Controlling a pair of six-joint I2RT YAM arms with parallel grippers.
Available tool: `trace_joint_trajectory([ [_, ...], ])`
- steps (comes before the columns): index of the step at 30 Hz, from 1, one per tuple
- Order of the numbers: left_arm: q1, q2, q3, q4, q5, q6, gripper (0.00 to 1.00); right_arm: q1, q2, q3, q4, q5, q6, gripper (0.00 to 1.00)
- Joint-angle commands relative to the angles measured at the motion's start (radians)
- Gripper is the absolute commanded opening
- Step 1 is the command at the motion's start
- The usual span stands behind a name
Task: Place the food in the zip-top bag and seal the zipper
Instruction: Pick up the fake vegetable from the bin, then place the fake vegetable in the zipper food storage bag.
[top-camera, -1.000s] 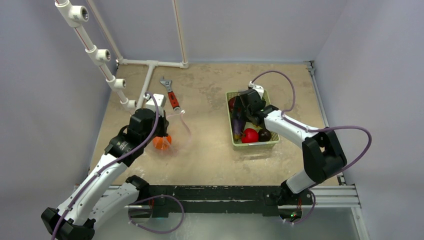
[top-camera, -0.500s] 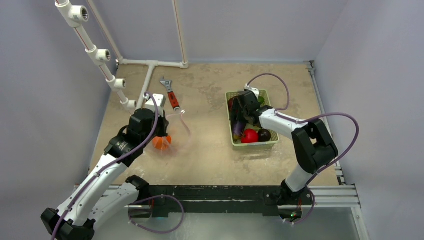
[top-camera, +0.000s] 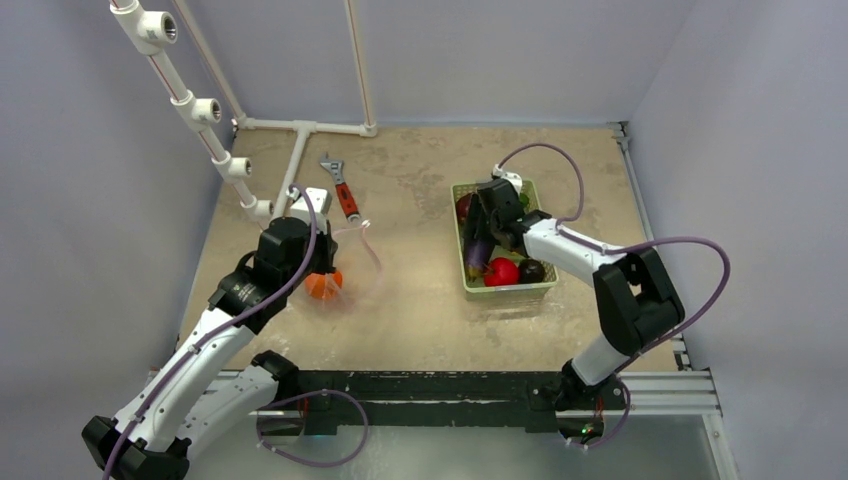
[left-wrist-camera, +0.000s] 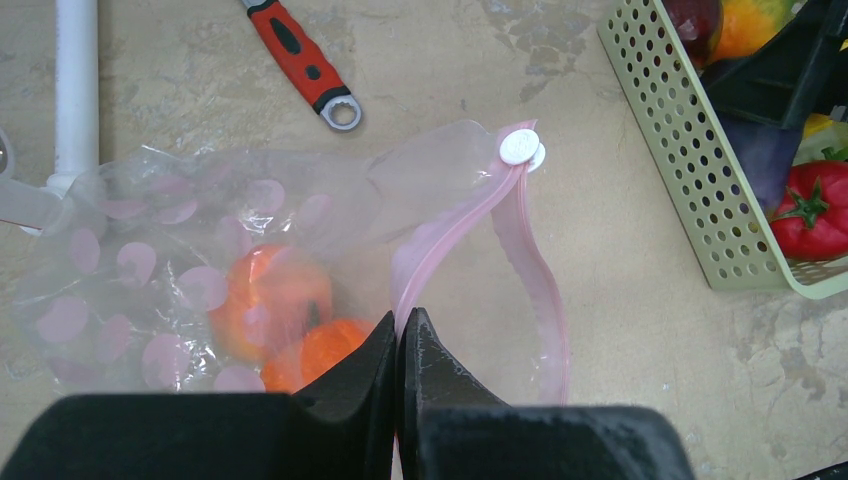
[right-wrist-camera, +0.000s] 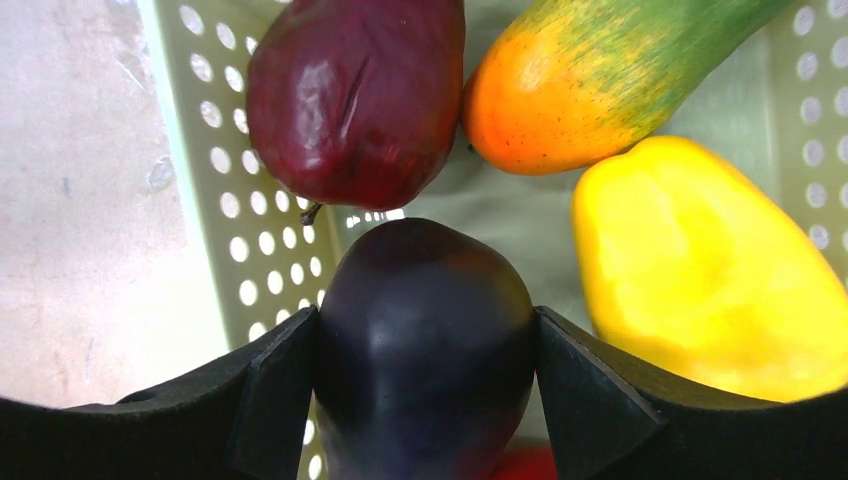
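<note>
the left fingers (left-wrist-camera: 400, 328) stay pinched together on the pink zipper (left-wrist-camera: 450, 225), holding one zip-top bag (left-wrist-camera: 150, 230) open on the worktop, two orange pieces (left-wrist-camera: 275, 300) inside. the right arm has shifted slightly; the right fingers (right-wrist-camera: 425, 335) have just clamped the one eggplant (right-wrist-camera: 425, 265) over the one mesh basket (right-wrist-camera: 215, 200) (lift-out starting, i judge). also there: one tomato (left-wrist-camera: 805, 205), one yellow pepper (right-wrist-camera: 700, 270), one dark red fruit (right-wrist-camera: 350, 100), one orange-green piece (right-wrist-camera: 600, 80), one dark round one (top-camera: 531, 270). beyond, one wrench (left-wrist-camera: 300, 60).

The left gripper (top-camera: 318, 266) sits at the clear bag (top-camera: 360, 262), which has an orange piece (top-camera: 322, 287) inside. The right gripper (top-camera: 484, 228) is on the purple eggplant (top-camera: 476, 252) in the green basket (top-camera: 507, 291), beside a red tomato (top-camera: 501, 271).
</note>
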Motion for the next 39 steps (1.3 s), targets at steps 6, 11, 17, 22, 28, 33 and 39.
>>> trace_joint_trajectory([
  [6,-0.003,-0.001,0.001,0.045,-0.009,0.016,0.0,-0.003,-0.132,0.108,-0.048,0.033,-0.02,0.3],
  [11,-0.003,-0.001,0.0,0.046,-0.007,0.017,0.0,-0.001,-0.191,0.141,-0.044,-0.031,-0.043,0.28],
  [17,-0.003,-0.001,0.0,0.045,-0.009,0.015,0.0,0.051,-0.247,0.168,-0.014,-0.145,-0.062,0.25],
  [22,-0.003,0.002,-0.001,0.046,-0.01,0.014,0.0,0.188,-0.237,0.224,-0.014,-0.141,-0.063,0.24],
  [28,-0.003,0.003,-0.002,0.044,-0.011,0.011,0.0,0.291,-0.225,0.265,0.018,-0.229,-0.098,0.24],
  [33,-0.003,-0.001,-0.001,0.044,-0.012,0.008,0.0,0.365,-0.212,0.269,0.045,-0.331,-0.147,0.24],
  [39,-0.003,-0.005,-0.001,0.045,-0.008,0.009,0.0,0.45,-0.178,0.266,0.083,-0.435,-0.173,0.24],
])
